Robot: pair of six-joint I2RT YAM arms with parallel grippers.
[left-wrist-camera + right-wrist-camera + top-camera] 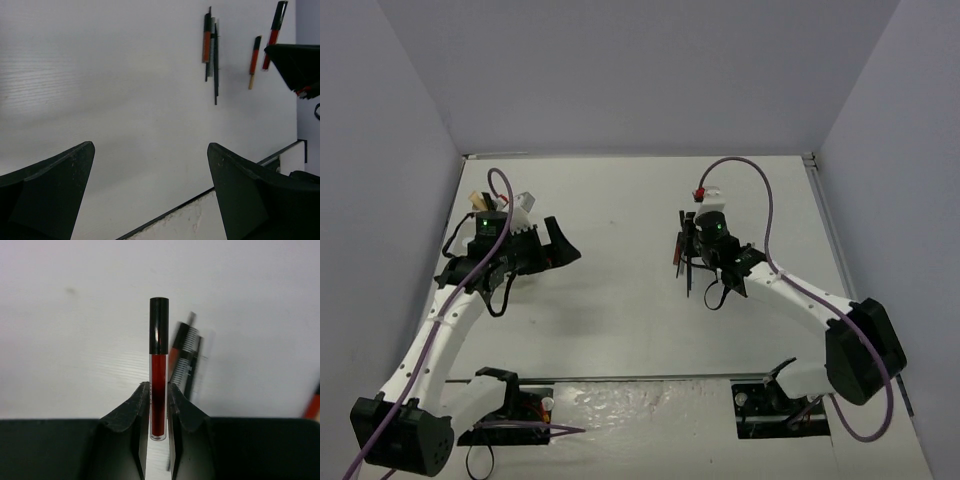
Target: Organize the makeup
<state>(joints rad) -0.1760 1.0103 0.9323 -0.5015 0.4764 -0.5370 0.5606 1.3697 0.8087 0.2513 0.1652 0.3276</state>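
Grips red gloss tube (158,365) w/ black cap in right gripper (158,389), jaws pressed on its lower end, over white table (620,310), right of centre. Shows black comb (212,55) & red-black pencils (273,35) lying near on same surface. Has left gripper (150,170) spread wide, empty. Sits betw. plain pale grey walls (620,70).

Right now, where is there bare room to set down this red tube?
The bare table between the left tool and right tool, plus the strip along the far wall. Crowded: the pencils by the right tool and red tube, the tray at far left.
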